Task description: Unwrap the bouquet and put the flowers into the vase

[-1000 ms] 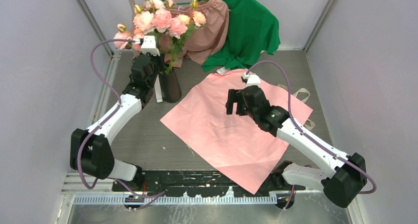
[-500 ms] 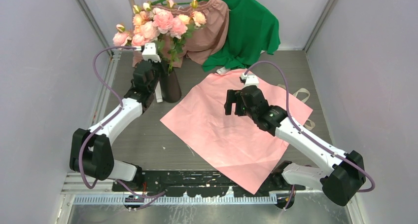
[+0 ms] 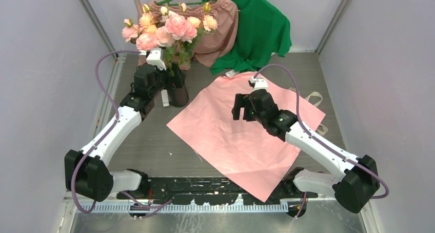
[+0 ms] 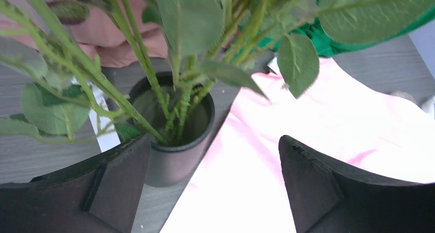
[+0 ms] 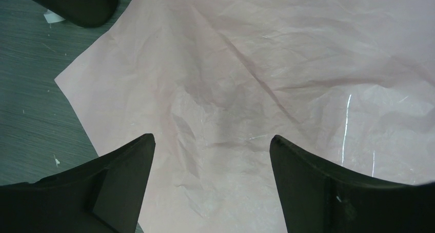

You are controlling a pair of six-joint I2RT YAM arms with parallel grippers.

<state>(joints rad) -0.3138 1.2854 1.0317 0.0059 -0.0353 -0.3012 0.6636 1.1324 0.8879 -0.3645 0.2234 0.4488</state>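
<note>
Unwrapping looks done: the crinkled salmon-pink paper sheet (image 3: 241, 135) lies spread flat across the middle of the grey table (image 3: 143, 140), and a cream ribbon (image 3: 313, 97) lies loose at its right edge in the top view. The pink artificial flowers (image 3: 166, 30), with green leaves and long thin green stems, stand at the upper left of that frame. Their stems run down into the round mouth of the small black cylindrical vase (image 4: 174, 161), which stands upright just beside the sheet's upper-left edge. So the placing appears complete too, and what is left is probably only for the arms to draw clear. The left wrist view is crowded with leaves, though, so I cannot be sure every stem sits inside the rim. The left gripper (image 4: 213, 146) is at the vase, jaws spread wide on either side of the stems and the mouth, gripping nothing; whether its left-hand finger touches the vase wall I cannot tell. The right gripper (image 5: 211, 140) hovers over the middle of the paper sheet, jaws wide and empty, well apart from the vase and flowers, which lie to its upper left in the top view.
</note>
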